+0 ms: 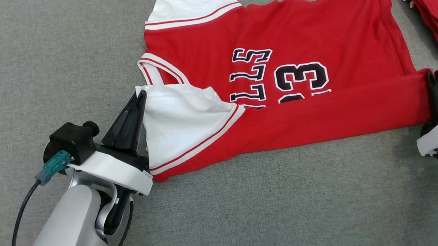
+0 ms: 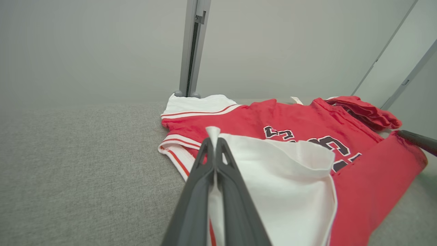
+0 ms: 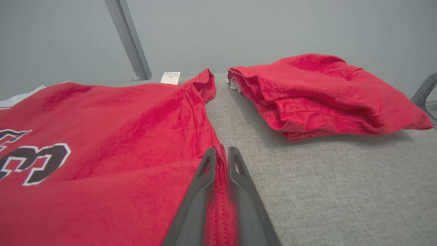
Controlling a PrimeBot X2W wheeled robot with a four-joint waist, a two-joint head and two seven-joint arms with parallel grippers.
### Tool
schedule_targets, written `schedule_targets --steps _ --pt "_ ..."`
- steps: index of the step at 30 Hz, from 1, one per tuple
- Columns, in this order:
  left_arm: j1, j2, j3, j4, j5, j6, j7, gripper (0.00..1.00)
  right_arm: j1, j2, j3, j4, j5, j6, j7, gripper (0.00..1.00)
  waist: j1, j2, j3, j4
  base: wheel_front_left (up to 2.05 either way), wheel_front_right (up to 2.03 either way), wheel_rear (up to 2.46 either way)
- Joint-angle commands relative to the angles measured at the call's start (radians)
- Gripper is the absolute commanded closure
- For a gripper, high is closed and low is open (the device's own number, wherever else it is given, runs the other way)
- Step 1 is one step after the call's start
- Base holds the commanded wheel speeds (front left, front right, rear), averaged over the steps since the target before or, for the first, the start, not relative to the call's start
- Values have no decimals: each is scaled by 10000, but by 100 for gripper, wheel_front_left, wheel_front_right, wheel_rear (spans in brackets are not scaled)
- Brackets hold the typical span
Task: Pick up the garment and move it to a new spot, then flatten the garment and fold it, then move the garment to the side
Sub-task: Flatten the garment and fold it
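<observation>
The garment [image 1: 313,35] is a red jersey with white sleeves and dark numbers, spread on the grey padded table [image 1: 248,206]. Its near edge is folded over the lower part of the lettering. My left gripper [image 1: 140,94] is shut on the corner of the folded-over white sleeve [image 1: 180,122]; in the left wrist view a tip of white cloth pokes out above the left gripper [image 2: 214,140]. My right gripper [image 1: 433,75] is at the fold's right end. In the right wrist view the red hem [image 3: 220,191] runs pinched between the right gripper's [image 3: 220,152] narrowly spaced fingers.
A second red garment [image 1: 434,11] lies bunched at the table's far right, close beside the jersey's hem, also seen as a red heap [image 3: 324,95]. A grey metal post [image 2: 193,48] rises behind the table. The near half of the table is bare grey fabric.
</observation>
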Motion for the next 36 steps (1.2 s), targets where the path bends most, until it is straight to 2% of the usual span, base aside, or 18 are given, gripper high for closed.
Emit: schedule_targets --steps 1,7,14,19,24,25,27,36 --pt "-202 -68 28 276 0 -5 -149 0 -130 152 -19 117 317 -23 -170 0 0 -1 -66 -43 0 0 0" --pt "436 -343 85 495 93 545 -350 0 450 150 -155 23 770 -23 -371 0 0 -1 -491 -121 0 0 0" --pt "2655 -328 -66 -494 -414 1188 172 0 1639 420 -919 -492 523 -22 -390 0 0 -1 -945 -229 0 0 0" --pt "3581 -215 -230 -1078 -649 1405 687 0 2132 611 -1216 -721 354 -22 -393 0 0 -1 -1027 -208 0 0 0" --pt "3380 13 -377 -1020 -487 1506 1121 0 2029 684 -1149 -737 151 -22 -396 0 0 -1 -971 -254 0 0 0" --pt "3309 57 -417 -982 -434 1467 1188 25 1991 705 -1126 -734 142 -22 -395 0 0 -1 -955 -271 0 0 0" --pt "3174 189 -516 -836 -247 1439 1301 100 1919 704 -1077 -729 140 -22 -397 0 0 -1 -926 -305 0 0 0" --pt "3013 340 -637 -531 -149 1254 1137 100 1710 593 -753 -260 299 -22 -394 0 0 -1 -884 -348 0 0 0"
